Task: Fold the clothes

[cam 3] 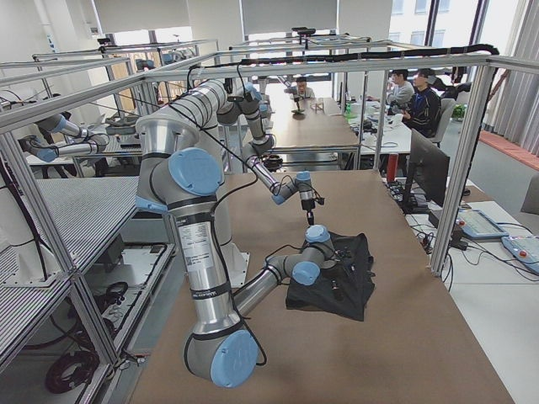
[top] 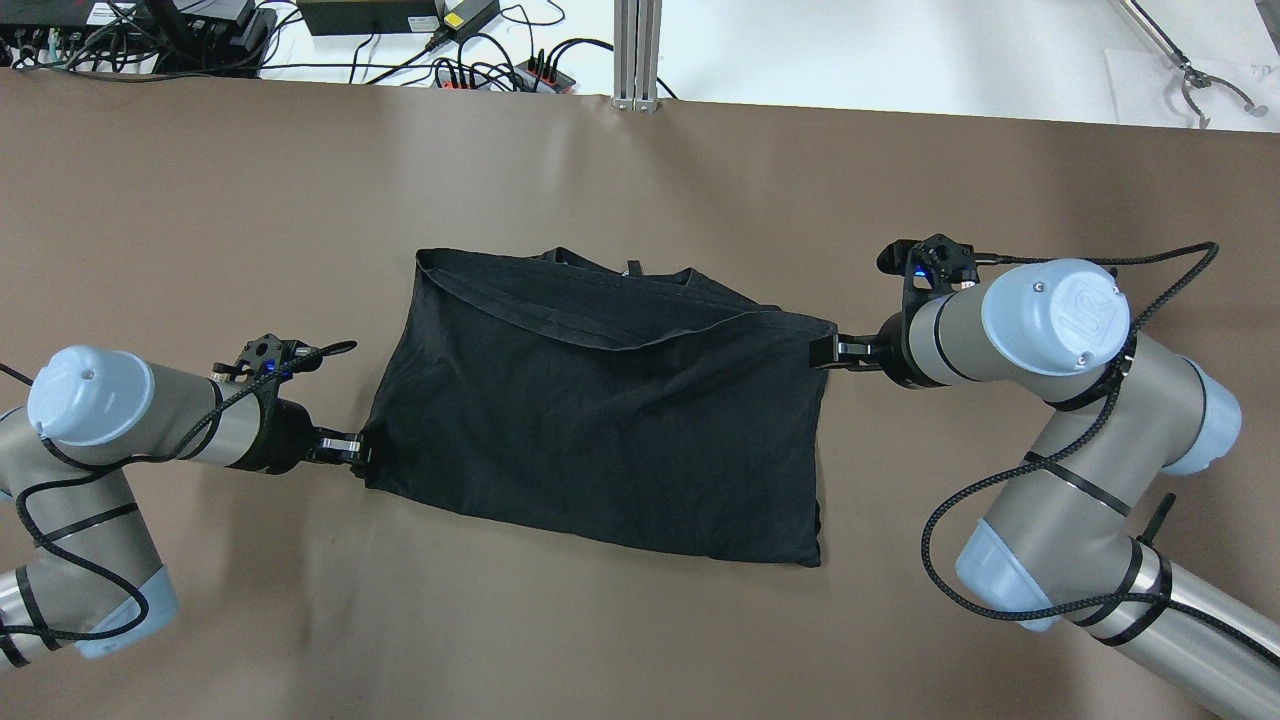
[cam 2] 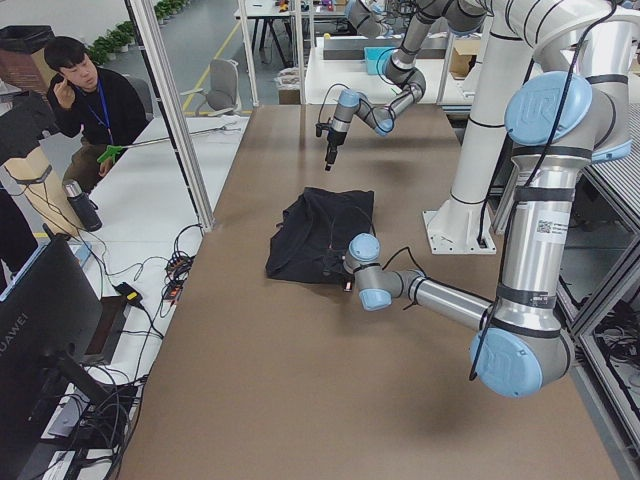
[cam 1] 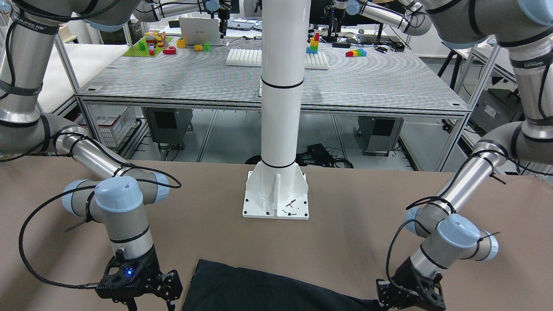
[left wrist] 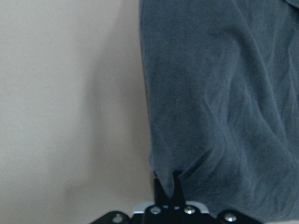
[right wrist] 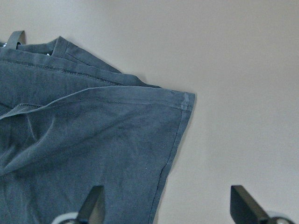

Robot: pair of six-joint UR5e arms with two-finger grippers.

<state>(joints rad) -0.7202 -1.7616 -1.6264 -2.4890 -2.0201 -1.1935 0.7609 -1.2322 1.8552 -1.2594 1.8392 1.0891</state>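
Treat the black garment (top: 600,420) as light and limp. It lies between the left gripper (top: 352,447), clenched on its side edge, and the right gripper (top: 825,352), spread astride the opposite edge. Grasp it at hemmed corners.

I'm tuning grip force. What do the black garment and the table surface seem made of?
Black garment: soft matte knit, likely cotton jersey; it wrinkles loosely and has stitched hems.
Table surface: smooth matte brown sheet, perhaps vinyl or paper; flat, without sheen.

1 overhead, 1 front-facing, 2 table-end views, 2 close wrist cameras, all on the black garment (top: 600,420)
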